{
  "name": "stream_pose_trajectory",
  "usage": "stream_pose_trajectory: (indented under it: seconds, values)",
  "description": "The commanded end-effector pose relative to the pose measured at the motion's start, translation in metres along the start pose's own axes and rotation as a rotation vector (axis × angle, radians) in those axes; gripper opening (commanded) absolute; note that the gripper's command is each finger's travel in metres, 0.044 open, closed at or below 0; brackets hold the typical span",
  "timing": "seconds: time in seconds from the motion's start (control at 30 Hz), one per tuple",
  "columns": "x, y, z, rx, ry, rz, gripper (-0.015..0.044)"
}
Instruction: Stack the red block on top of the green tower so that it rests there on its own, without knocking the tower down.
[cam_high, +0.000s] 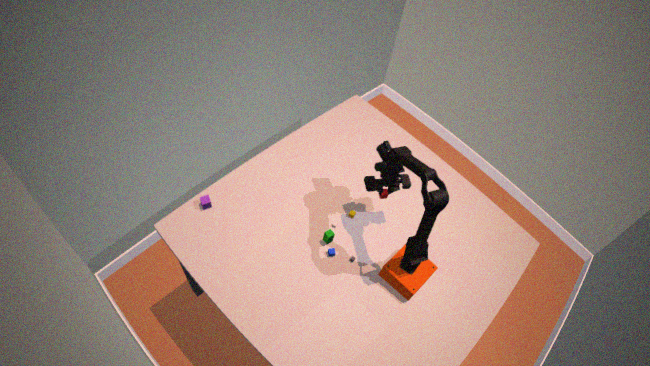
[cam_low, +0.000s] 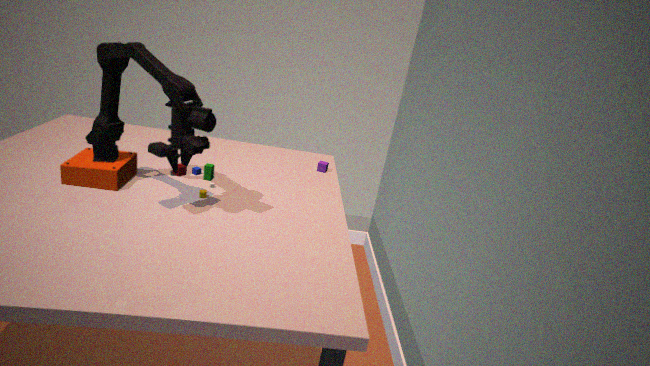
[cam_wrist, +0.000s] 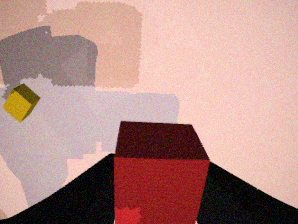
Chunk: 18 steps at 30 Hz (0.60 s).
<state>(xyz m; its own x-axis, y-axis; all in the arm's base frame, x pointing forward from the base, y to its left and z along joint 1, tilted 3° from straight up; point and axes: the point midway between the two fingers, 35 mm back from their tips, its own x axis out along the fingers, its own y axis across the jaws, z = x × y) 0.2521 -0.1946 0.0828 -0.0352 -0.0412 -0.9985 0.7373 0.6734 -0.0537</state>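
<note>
My gripper is shut on the red block and holds it above the table. In the wrist view the block sits between the two dark fingers, at the bottom middle. The green tower stands upright on the table. In the top view it is below and to the left of the gripper, with a gap between them. It does not show in the wrist view.
A yellow cube lies between gripper and tower. A blue cube is beside the tower. A small grey piece lies nearer the orange base. A purple cube is near the far edge.
</note>
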Motion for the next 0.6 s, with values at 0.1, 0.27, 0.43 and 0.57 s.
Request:
stream_pose_trajectory:
  seconds: [0.1, 0.27, 0.43, 0.57]
  values:
    - [-0.001, 0.04, -0.006, -0.003, 0.003, 0.01, 0.0]
    - [-0.002, 0.068, -0.013, -0.003, 0.003, 0.013, 0.0]
    - [-0.002, 0.095, -0.023, -0.003, 0.004, 0.016, 0.0]
    - [-0.003, 0.116, -0.032, -0.003, 0.005, 0.018, 0.0]
